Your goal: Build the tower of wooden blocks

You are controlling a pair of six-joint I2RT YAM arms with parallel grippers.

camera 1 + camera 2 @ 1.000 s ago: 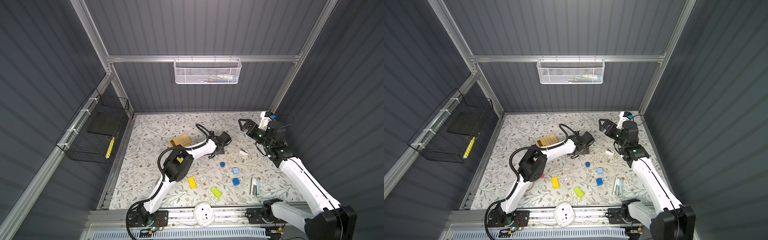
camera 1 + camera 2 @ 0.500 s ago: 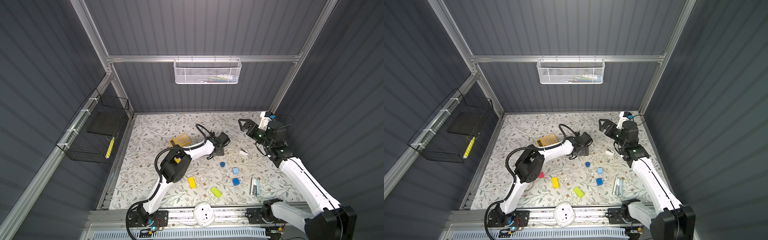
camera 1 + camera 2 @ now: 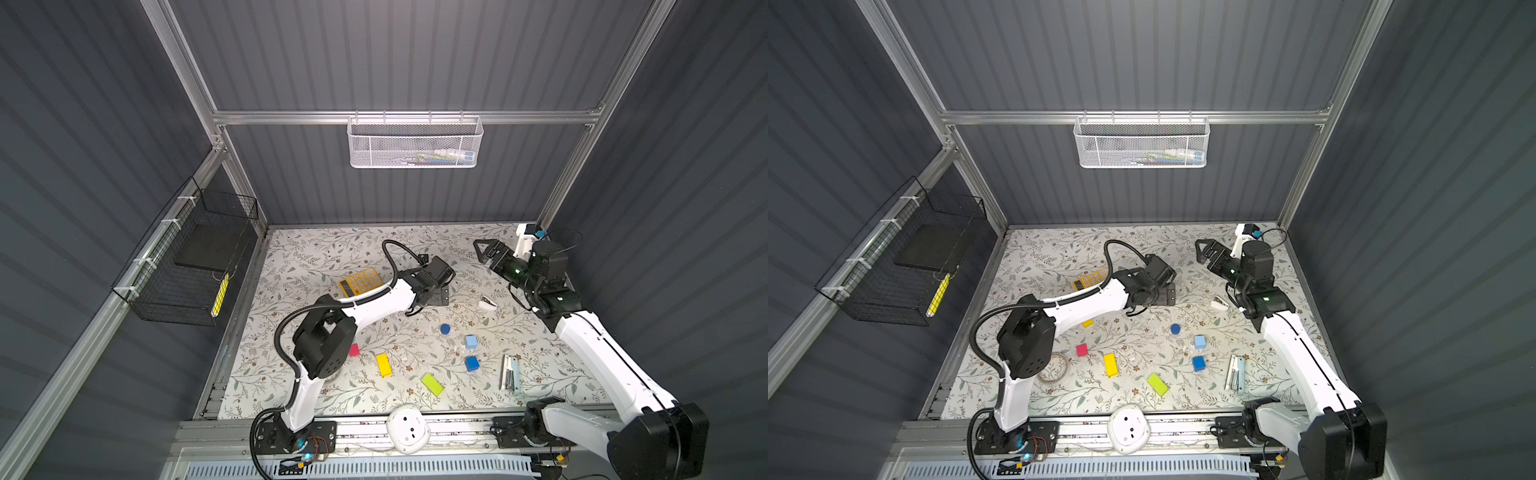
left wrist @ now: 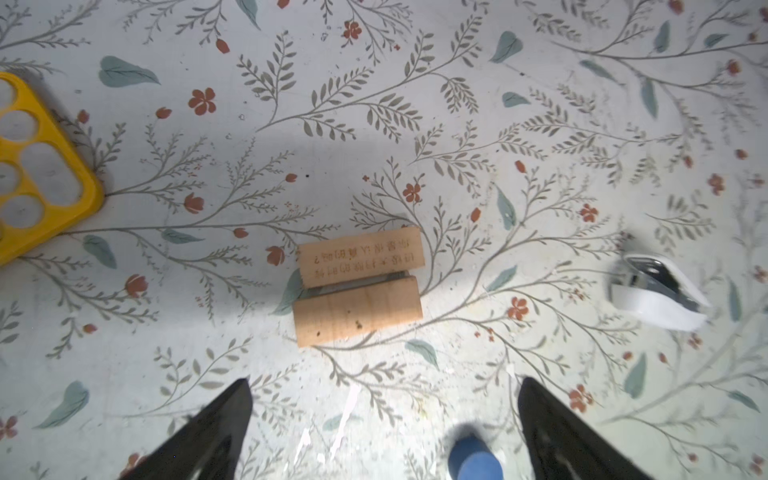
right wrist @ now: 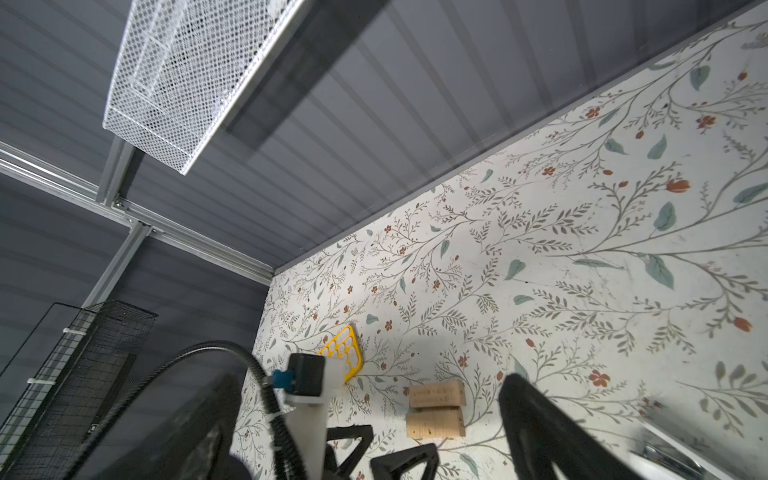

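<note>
Left gripper (image 4: 384,415) hovering open short of two tan bars

Left gripper is hanging low over the floral tabletop (image 3: 332,249) near the middle, and I am seeing its two black fingers (image 4: 208,436) spread wide apart with nothing between them. In the left wrist view, a tan wooden bar with printed characters (image 4: 361,257) and a plain tan wooden bar (image 4: 357,309) are lying flat side by side just ahead of the fingertips, long edges parallel, with a thin shadowed gap between them. I am not finding them in the top views, where the arm is covering that spot.

A blue short cylinder (image 3: 445,329) is standing close to the fingers, on the front side. A light-blue cube (image 3: 471,342) is sitting near it, with a blue cube (image 3: 472,363) just in front of that. A yellow bar (image 3: 383,365) and a lime bar (image 3: 432,384) are lying flat toward the front edge, apart from each other. A pink cube (image 3: 1082,350) is resting beside the left arm's elbow, and a yellow cube (image 3: 1087,323) is peeking out beside the forearm.

The right gripper (image 3: 485,251) is hanging raised at the far right, its jaws apart and empty.

A yellow calculator (image 3: 360,281) is lying behind the left forearm, a clear tape roll (image 3: 1054,368) by the left arm's elbow, and a small white and metal object (image 4: 656,291) is lying off to one side of the bars
</note>
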